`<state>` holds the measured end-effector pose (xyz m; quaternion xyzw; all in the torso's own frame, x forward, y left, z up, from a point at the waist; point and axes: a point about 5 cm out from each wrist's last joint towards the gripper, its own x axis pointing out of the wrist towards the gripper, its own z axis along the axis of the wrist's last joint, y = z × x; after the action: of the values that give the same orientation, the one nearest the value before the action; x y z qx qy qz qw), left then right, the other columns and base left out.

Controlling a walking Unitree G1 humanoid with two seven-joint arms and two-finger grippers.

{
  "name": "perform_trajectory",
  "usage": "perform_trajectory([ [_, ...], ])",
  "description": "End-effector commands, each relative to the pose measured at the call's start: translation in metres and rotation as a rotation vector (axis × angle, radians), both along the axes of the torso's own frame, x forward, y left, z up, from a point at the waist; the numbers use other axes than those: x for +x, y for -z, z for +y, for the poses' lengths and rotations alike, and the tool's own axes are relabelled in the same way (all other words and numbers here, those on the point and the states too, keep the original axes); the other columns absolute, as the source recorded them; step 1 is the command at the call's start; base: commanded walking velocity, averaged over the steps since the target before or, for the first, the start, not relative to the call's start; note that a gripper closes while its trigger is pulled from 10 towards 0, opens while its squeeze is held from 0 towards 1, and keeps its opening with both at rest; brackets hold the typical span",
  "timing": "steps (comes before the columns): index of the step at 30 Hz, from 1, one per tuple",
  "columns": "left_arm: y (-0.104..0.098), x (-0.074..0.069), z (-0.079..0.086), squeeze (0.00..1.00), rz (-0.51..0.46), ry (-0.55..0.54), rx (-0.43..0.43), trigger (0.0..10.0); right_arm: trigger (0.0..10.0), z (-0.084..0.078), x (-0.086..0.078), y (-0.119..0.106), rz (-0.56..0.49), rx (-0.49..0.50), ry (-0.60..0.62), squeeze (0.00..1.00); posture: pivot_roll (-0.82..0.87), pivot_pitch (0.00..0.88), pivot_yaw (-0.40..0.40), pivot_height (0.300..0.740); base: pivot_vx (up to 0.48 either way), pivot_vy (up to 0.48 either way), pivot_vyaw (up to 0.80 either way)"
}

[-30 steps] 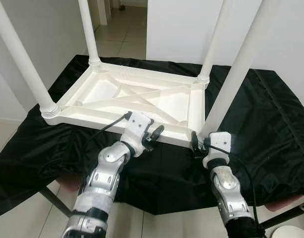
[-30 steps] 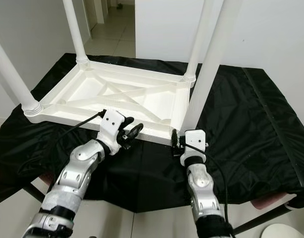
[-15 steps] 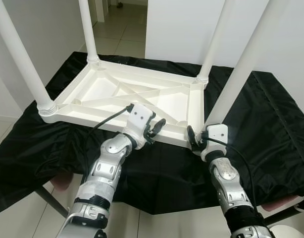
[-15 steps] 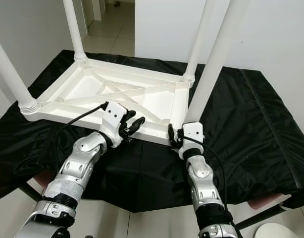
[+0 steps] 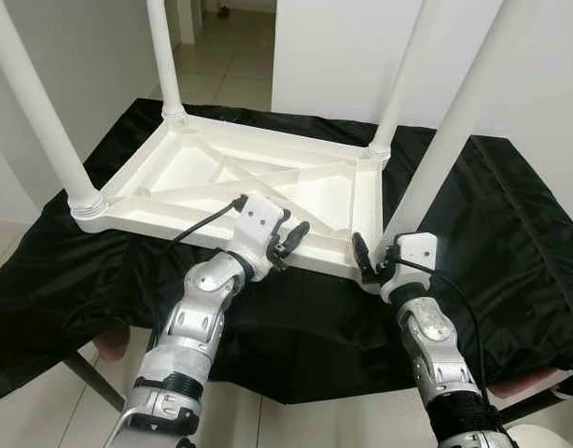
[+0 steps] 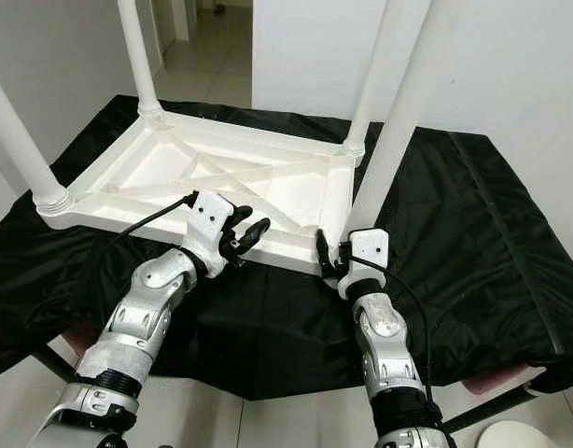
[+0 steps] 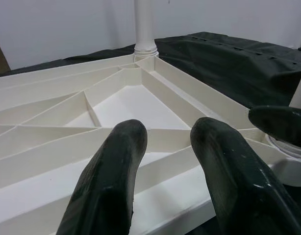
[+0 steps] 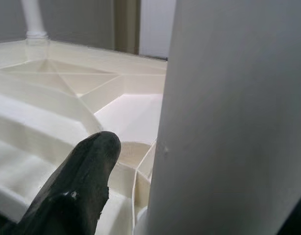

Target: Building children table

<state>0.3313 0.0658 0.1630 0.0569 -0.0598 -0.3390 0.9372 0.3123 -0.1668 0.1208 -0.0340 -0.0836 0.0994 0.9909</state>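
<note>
A white plastic children's table (image 5: 202, 163) lies upside down on a black cloth (image 5: 492, 224), its four legs pointing up. My left gripper (image 5: 291, 238) is open at the middle of the near rim, its fingers (image 7: 111, 181) reaching over the rim's ribs. My right gripper (image 5: 375, 264) is at the foot of the near right leg (image 5: 445, 140). It is open, with one finger (image 8: 82, 181) on the inner side of the leg (image 8: 229, 122) and the other mostly hidden behind it.
The black cloth drapes over a low stand with dark metal legs (image 5: 90, 383). There is tiled floor around it, white walls behind and a doorway at the back left. A white round object (image 5: 548, 439) sits on the floor at the near right.
Both grippers have edged forward to the table's near rim. The right one has closed in on the foot of the near right leg. The camera has shifted slightly.
</note>
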Motion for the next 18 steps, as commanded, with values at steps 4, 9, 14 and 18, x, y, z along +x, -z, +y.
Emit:
perform_trajectory([
  [4,-0.004,0.002,-0.001,0.00,-0.005,-0.043,0.004,10.0,10.0,-0.001,0.003,0.000,0.028,-0.011,-0.065,0.00,0.03,0.000,-0.065,0.740,0.000,0.000,0.00],
  [9,-0.018,-0.015,-0.009,0.00,-0.033,0.113,0.041,10.0,10.0,-0.004,0.013,-0.015,0.055,-0.088,-0.284,0.00,0.06,0.000,-0.073,0.740,0.000,0.000,0.00],
  [14,-0.023,-0.026,-0.020,0.00,-0.077,0.215,0.061,10.0,10.0,-0.007,0.018,-0.017,0.073,-0.167,-0.399,0.00,0.07,0.000,-0.080,0.740,0.000,0.000,0.00],
  [18,-0.018,-0.028,-0.025,0.00,-0.097,0.222,0.096,10.0,0.0,-0.011,0.016,-0.010,0.111,-0.189,-0.433,0.00,0.07,0.000,-0.107,0.740,0.000,0.000,0.00],
])
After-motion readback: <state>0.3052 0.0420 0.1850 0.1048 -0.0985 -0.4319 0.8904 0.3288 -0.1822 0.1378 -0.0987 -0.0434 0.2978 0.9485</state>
